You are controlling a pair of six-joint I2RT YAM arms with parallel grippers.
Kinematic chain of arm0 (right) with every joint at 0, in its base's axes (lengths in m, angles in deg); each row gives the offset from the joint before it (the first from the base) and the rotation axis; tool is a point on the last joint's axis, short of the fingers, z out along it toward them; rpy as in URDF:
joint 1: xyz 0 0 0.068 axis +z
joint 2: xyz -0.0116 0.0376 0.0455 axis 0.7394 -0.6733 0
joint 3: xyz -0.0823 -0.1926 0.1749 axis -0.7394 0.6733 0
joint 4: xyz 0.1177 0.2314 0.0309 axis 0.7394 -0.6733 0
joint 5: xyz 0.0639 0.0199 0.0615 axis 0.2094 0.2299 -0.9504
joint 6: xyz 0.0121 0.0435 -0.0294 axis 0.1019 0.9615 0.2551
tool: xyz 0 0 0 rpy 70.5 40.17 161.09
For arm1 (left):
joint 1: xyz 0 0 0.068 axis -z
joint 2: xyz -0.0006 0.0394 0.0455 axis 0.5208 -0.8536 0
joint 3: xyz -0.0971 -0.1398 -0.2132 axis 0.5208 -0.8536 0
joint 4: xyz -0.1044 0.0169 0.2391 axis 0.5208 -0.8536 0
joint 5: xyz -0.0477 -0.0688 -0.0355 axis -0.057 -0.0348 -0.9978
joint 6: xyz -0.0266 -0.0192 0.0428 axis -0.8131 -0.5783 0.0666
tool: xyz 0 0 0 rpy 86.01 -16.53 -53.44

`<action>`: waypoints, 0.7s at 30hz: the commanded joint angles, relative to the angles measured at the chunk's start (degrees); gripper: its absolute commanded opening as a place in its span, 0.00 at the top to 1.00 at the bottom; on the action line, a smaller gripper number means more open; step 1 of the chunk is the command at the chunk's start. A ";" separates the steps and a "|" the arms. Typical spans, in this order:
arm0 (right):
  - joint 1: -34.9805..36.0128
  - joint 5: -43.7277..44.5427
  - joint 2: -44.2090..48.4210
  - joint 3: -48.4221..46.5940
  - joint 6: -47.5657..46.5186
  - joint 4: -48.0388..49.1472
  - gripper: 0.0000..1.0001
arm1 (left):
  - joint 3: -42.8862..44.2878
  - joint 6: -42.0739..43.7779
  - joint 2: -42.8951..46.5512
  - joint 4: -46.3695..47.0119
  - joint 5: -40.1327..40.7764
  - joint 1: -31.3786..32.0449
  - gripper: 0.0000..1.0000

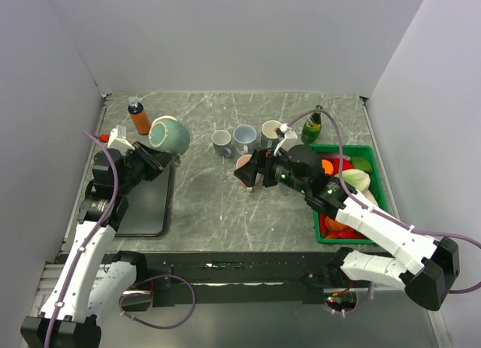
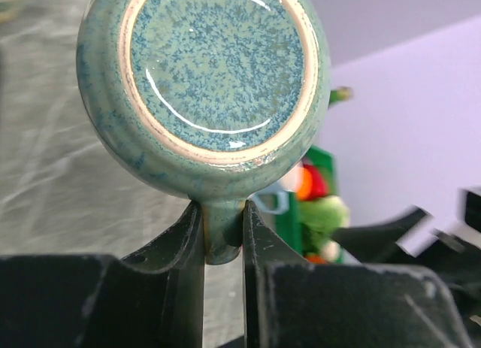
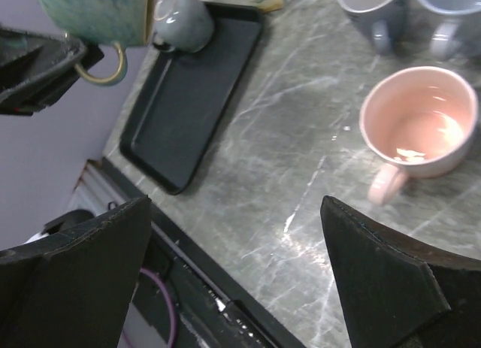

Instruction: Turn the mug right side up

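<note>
The speckled green mug [image 1: 170, 134] is held in the air over the far end of the black tray [image 1: 146, 205]. My left gripper [image 1: 165, 154] is shut on its handle. In the left wrist view the mug's glazed base [image 2: 218, 70] faces the camera and the handle [image 2: 222, 231] is pinched between the fingers of the left gripper [image 2: 222, 239]. It also shows in the right wrist view [image 3: 94, 13], top left. My right gripper [image 1: 255, 167] is open and empty, hovering by an upright pink mug [image 3: 418, 121]; its jaws [image 3: 234, 205] stand wide apart over the table.
A small grey mug [image 3: 184, 21] sits on the black tray [image 3: 192, 92]. Grey [image 1: 222, 143], blue [image 1: 243, 137] and white [image 1: 270, 130] mugs stand mid-table. An orange bottle [image 1: 139, 116] and a green bottle [image 1: 312, 124] stand at the back. A green bin [image 1: 365, 151] of toys is at the right.
</note>
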 commanded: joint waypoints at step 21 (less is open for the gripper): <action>-0.33 -31.79 -9.02 0.31 17.23 43.51 0.00 | -3.20 -20.38 6.68 41.27 -17.70 2.15 0.99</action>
